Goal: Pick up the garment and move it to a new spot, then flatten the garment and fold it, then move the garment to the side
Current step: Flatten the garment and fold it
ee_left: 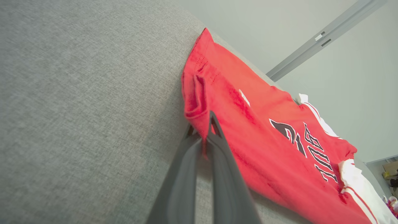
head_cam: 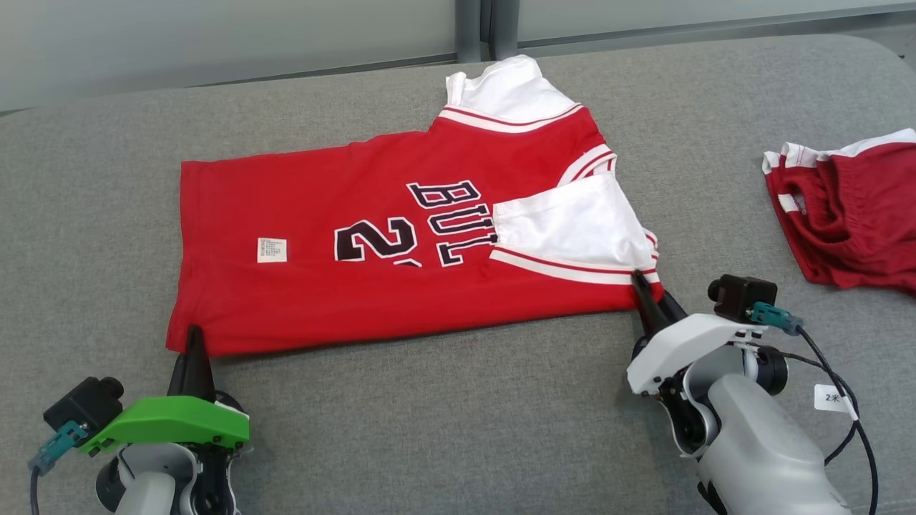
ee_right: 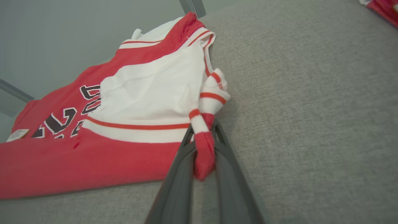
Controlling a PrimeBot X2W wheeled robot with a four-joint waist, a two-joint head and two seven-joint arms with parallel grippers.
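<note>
Two jersey corners pinched, left tool on hem, right tool on shoulder, wide grey cushion nearside.

1. Jersey lettering: the jersey's red side, folded over it, hides the rest of the letters and the second digit.
2. White label, beyond the left gripper: print too small to read.
3. Second red garment, well to the right gripper's right: cut off at the head view's edge; kind cannot be told.
4. Left gripper's fingers: blurred near the wrist view's bottom edge.
5. Clutter, far beyond the left gripper: too small to identify.
</note>
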